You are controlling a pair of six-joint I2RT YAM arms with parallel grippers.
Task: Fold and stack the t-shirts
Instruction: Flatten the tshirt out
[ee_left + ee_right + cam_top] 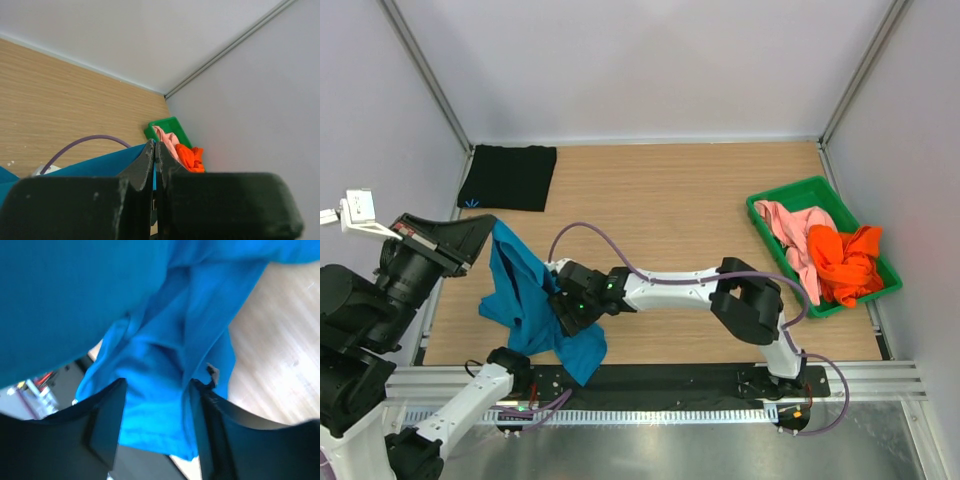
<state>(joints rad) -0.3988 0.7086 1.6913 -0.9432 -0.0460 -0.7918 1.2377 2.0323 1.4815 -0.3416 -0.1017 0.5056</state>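
Top view, starting farthest left of the green tray [798, 190]: the black t-shirt [508, 177] lies flat as a folded rectangle at the far left of the table [680, 200], well apart from the tray. Its long axis runs left to right, and its light-blue mark [471, 204] is at the near left corner.

Next toward the tray, the left gripper [482, 232] is raised and holds the upper end of the teal-blue t-shirt [525, 300]. The shirt hangs crumpled. Its long axis slants from that gripper down toward the table's near edge, with the lower end pointing toward the tray side. The left wrist view shows that gripper's fingers [147, 160], which are pressed together with the teal cloth [95, 162] rising to the tips. It also shows the tray [167, 125] far beyond them.

The right gripper [570, 310] meets the shirt at mid-length, on its tray-facing side. The top view hides its jaws. The right wrist view shows the fingers [107, 415] partly apart, with teal cloth [155, 390] lying beyond them, not yet gripped.

Inside the tray, the pink t-shirt [790, 225] lies bunched in the left part. The orange t-shirt [845, 262] touches it on the right, heaped against the right wall. The left wrist view also shows the pink [170, 140] and orange [190, 156] shirts.
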